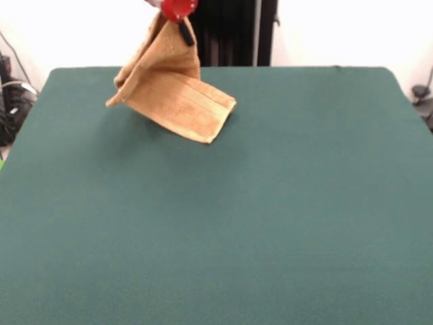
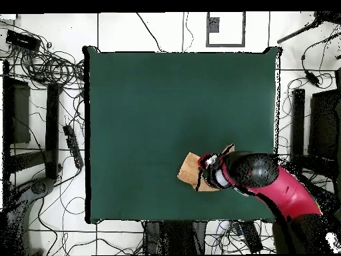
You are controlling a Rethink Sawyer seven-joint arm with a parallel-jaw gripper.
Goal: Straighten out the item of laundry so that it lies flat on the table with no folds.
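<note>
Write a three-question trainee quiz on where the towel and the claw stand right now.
1. True or false: the towel lies flat on the table.
2. What holds the towel's upper corner? A) a person's hand B) the claw C) nothing
3. Fill in: in the front view the towel hangs over the table's ____ part, close to the robot.

Key: 1 false, it hangs in folds from the claw; 2 B; 3 far.
</note>
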